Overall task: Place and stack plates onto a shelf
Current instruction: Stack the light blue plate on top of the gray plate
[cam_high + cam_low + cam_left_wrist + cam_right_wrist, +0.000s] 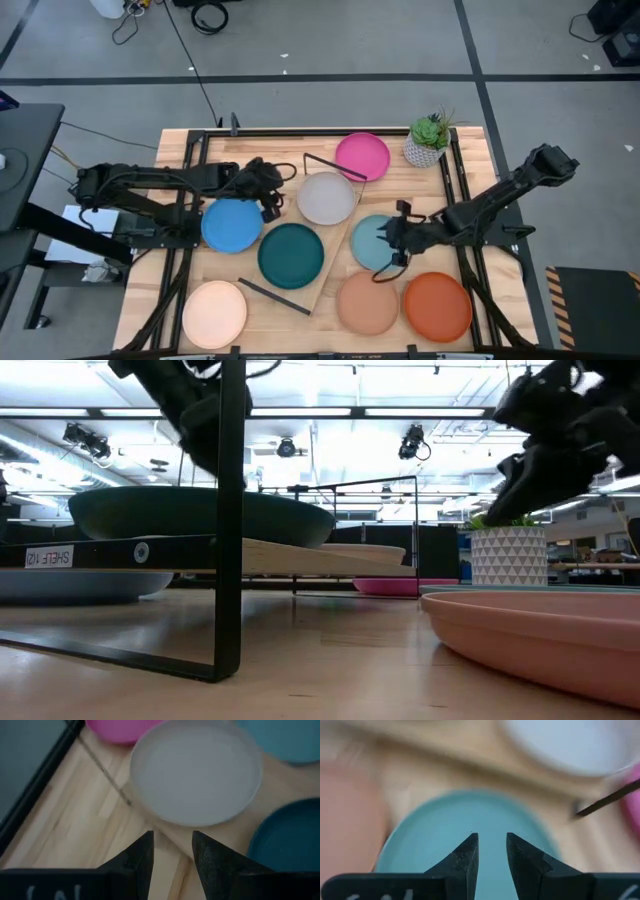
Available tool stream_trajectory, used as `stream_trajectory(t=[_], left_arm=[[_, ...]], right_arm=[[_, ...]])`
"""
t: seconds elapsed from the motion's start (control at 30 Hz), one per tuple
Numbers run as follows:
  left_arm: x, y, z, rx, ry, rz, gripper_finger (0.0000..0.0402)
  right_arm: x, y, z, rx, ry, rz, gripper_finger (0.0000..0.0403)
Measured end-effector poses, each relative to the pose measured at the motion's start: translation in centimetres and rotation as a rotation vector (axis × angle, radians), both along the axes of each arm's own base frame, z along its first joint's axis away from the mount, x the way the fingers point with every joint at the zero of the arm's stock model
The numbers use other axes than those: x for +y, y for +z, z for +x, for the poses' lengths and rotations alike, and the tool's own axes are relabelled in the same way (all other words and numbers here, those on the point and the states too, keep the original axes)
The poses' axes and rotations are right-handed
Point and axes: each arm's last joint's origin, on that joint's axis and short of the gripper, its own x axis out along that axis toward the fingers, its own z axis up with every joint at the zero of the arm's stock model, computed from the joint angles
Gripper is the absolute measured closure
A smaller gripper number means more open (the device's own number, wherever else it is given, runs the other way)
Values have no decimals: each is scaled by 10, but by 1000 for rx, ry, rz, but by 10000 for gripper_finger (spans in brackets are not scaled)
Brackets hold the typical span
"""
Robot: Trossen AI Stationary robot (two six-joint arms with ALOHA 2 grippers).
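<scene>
Slatted wood worktop (200, 150) carries the shelf (322, 235), lying diagonally mid-worktop. Around the shelf, directly on the worktop: magenta plate (362, 156) and potted plant (428, 140) behind it, blue plate (232, 225) left, cream plate (214, 314) front-left, light blue plate (372, 243) right, tan plate (367, 303) and orange plate (437, 307) front-right.

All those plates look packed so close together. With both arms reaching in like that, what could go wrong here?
The right gripper hangs over the light blue plate, which sits close to the tan plate and the shelf; a grab could nudge either one. The left gripper is beside the grey-beige plate on the shelf, near the dark teal plate; a push might slide one toward the board's edge.
</scene>
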Motion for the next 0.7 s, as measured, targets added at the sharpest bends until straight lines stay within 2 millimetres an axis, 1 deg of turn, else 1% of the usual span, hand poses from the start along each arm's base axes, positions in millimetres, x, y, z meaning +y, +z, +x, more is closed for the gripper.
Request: stream_trajectory(t=[0.07, 0.17, 0.27, 0.37, 0.47, 0.6, 0.7], left_arm=[[-3, -1, 0, 12, -16, -4, 260], [-10, -2, 0, 25, -39, -11, 260], [-16, -3, -1, 45, -63, -14, 260], [-18, -4, -1, 49, -74, -10, 260], [-18, -4, -1, 50, -74, -9, 260], [-17, -2, 0, 49, -112, 42, 260], [-17, -1, 2, 35, -122, 73, 260]], right_arm=[[5, 4, 4, 111, 99, 34, 296], [18, 7, 8, 243, 262, 74, 295], [32, 9, 12, 341, 325, 74, 289], [41, 8, 16, 454, 341, 54, 269], [46, 2, 22, 579, 311, 17, 236], [49, -17, 29, 720, 314, -45, 198], [52, -27, 34, 760, 307, -54, 190]])
